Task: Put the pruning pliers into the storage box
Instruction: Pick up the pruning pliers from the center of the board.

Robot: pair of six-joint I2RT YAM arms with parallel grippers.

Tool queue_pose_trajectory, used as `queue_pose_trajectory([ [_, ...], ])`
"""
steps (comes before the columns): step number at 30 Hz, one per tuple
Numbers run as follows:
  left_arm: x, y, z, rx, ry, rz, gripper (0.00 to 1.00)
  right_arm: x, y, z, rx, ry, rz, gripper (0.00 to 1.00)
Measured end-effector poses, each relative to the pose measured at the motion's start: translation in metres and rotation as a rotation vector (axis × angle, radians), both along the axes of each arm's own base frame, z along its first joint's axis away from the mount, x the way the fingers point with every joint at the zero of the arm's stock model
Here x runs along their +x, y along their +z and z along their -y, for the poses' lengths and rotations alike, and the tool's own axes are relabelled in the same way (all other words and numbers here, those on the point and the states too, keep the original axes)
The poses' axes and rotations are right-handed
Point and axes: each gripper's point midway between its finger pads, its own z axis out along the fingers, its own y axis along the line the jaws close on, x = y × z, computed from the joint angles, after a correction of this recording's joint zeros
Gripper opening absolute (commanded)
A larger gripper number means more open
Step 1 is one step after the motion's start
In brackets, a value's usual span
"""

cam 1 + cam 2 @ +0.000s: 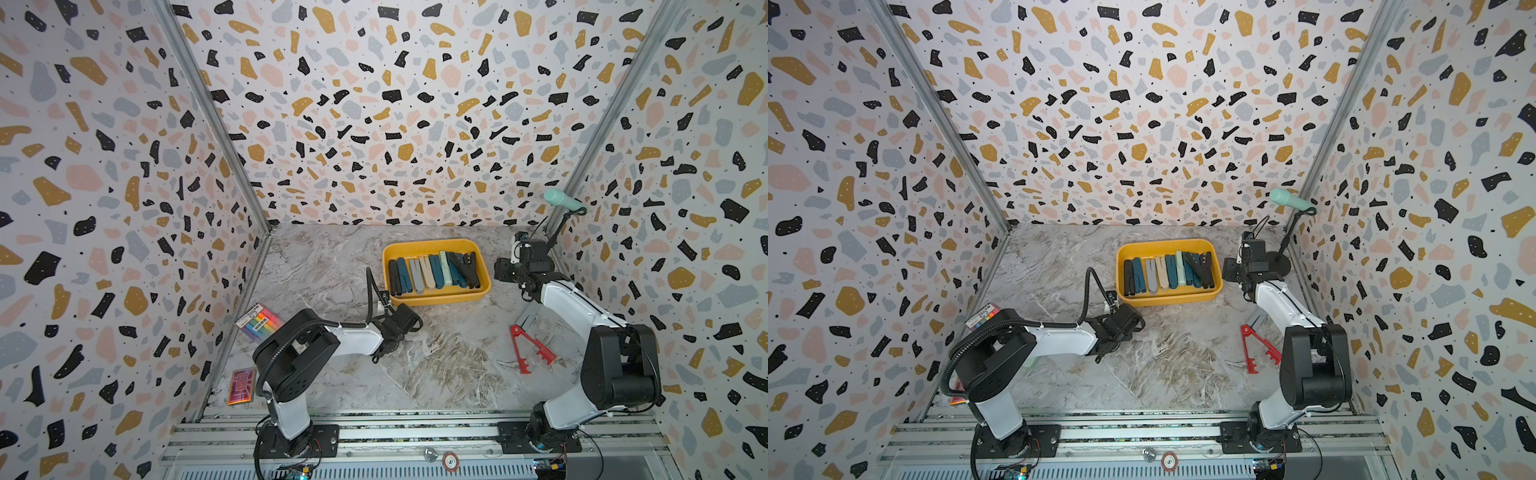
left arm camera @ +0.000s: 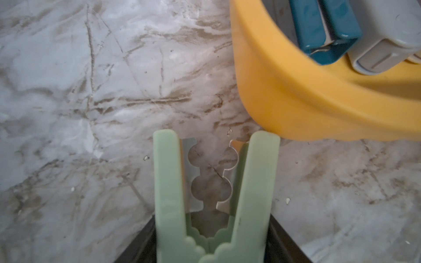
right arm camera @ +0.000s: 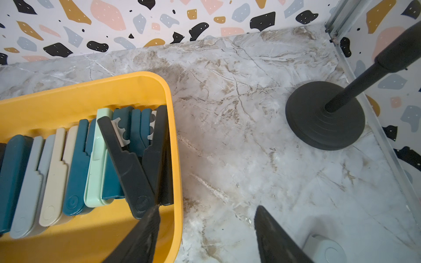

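1. In both top views the box [image 1: 432,243] [image 1: 1167,243] sits at 12 o'clock on the tabletop [image 1: 436,374]. A row of pliers [image 1: 434,272] is packed side by side in it, which leaves little spare room. The red pliers [image 1: 519,349] and grey pliers [image 1: 1257,320] lie outside at the box's 4 o'clock, by the right arm, which probably suits that arm to fetch them.
2. The left arm hangs at the box's 7 o'clock corner, likely so its load need only clear the rim.
3. Left wrist view: the left jaws press on both arms of the mint pliers [image 2: 168,182], apparently gripping them, with the blades splayed toward the box wall [image 2: 296,102].
4. Right wrist view: the right jaws stand apart and empty at the box's 3 o'clock edge. They are beside the black pliers [image 3: 127,168], which lie crosswise on the row.
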Motion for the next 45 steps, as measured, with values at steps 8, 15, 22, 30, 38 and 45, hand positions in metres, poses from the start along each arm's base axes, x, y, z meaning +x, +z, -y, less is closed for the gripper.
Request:
queue_pose_trajectory([
  [8,-0.003,-0.001,-0.005,-0.003,0.001,0.011,0.34,-0.001,0.0,0.0,-0.001,0.0,0.0,0.68],
  [15,-0.015,0.0,-0.021,0.004,0.012,0.012,0.21,-0.003,-0.005,0.0,-0.002,0.0,-0.011,0.68],
  [22,-0.02,0.001,-0.03,0.024,0.02,0.003,0.21,-0.005,-0.006,0.0,0.001,0.005,-0.011,0.68],
  [30,-0.027,0.0,-0.038,0.034,0.021,-0.004,0.39,-0.018,-0.017,0.0,0.011,0.021,-0.027,0.68],
  [38,-0.021,-0.002,-0.031,0.024,0.02,0.005,0.45,-0.017,-0.012,0.002,0.022,0.02,-0.006,0.69],
  [45,-0.023,0.001,-0.032,0.004,0.023,0.006,0.26,-0.016,-0.003,0.005,0.024,0.015,0.019,0.69],
])
